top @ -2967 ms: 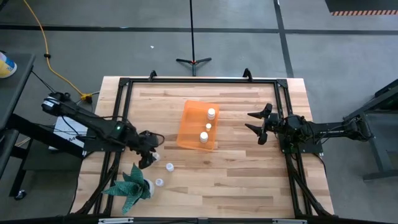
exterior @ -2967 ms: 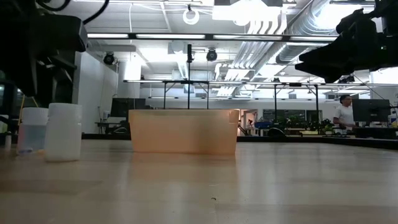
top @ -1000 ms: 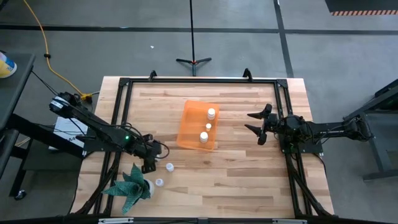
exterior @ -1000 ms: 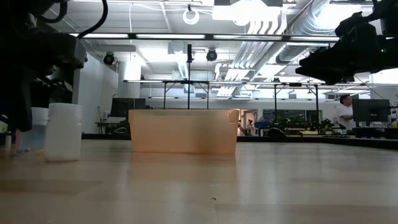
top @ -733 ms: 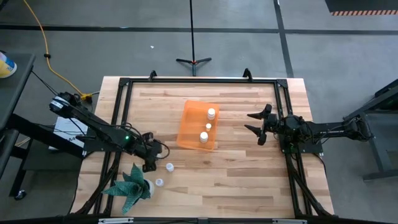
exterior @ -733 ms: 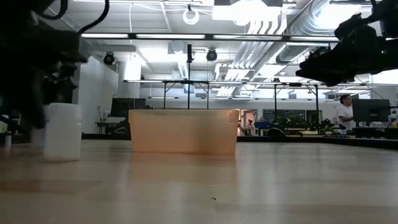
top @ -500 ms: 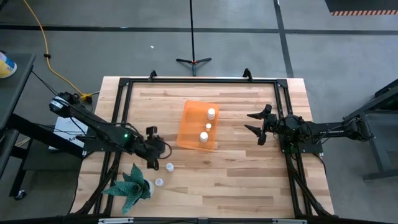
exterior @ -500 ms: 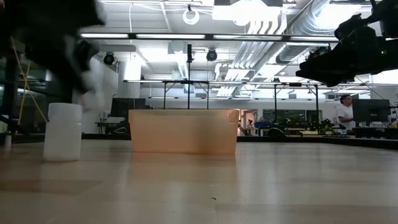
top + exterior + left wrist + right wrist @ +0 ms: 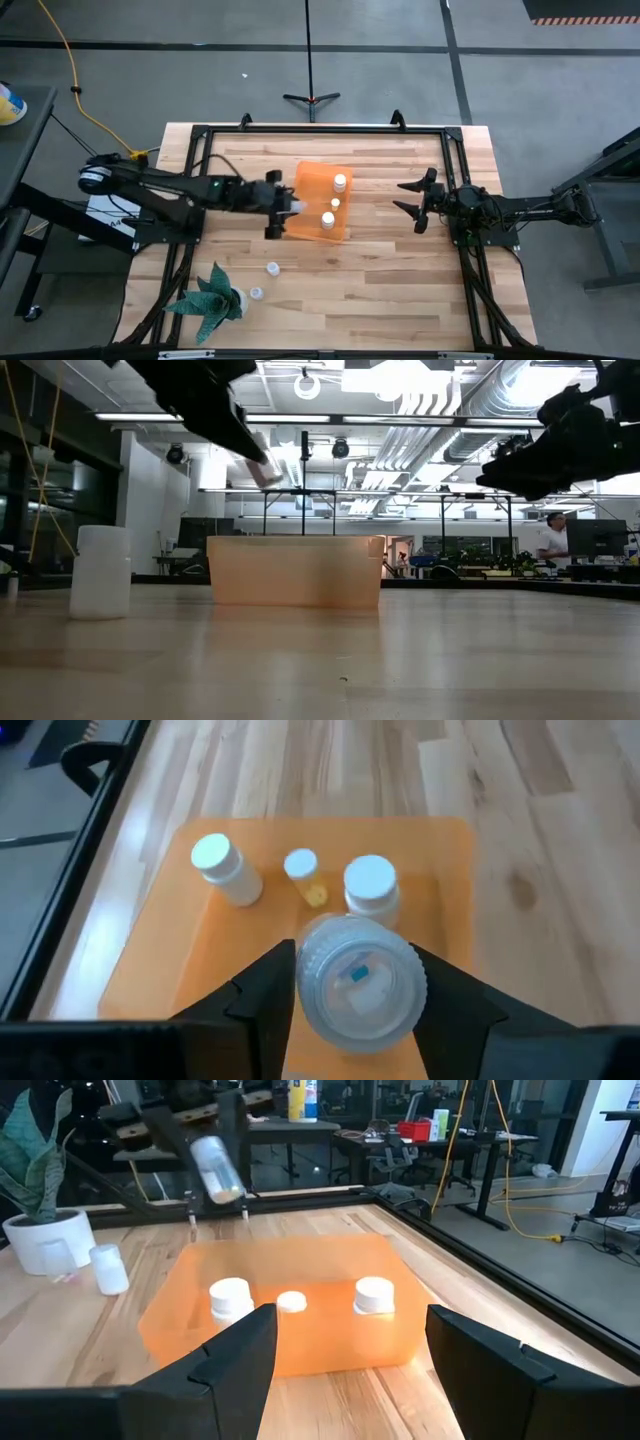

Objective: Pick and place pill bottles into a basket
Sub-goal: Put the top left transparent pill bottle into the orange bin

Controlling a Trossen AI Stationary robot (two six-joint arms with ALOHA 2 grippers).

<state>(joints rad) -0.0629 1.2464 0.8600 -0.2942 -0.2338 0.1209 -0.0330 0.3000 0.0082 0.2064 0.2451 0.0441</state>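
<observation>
Nearest the front edge of the wooden table (image 9: pixel 380 290), a green spiky plant (image 9: pixel 212 298) sits in its white pot at the left corner, with two pill bottles standing loose on the boards beside it: one just by the pot (image 9: pixel 256 293) and another a little farther in (image 9: pixel 272 268). From table height, one of these shows as a white bottle standing alone at the left (image 9: pixel 101 571).

Farther in, at mid-table, the left gripper (image 9: pixel 281 208) hangs above the left edge of the orange basket (image 9: pixel 308 215). Its fingers are clamped on a clear-bodied pill bottle (image 9: pixel 356 982), held tilted in the air above the bin and not touching it; the same bottle shows high over the basket's left end in the low view (image 9: pixel 262 469).

Inside the basket three bottles stand upright in a loose row: one nearest the front (image 9: pixel 327 219), a smaller one in the middle (image 9: pixel 335 203) and one toward the back (image 9: pixel 341 182).

Over on the right side, well apart from the basket, the right gripper (image 9: pixel 408 196) waits above the table with its fingers spread wide and nothing between them.

Beyond the table, a person (image 9: pixel 549 541) stands far off in the room.
</observation>
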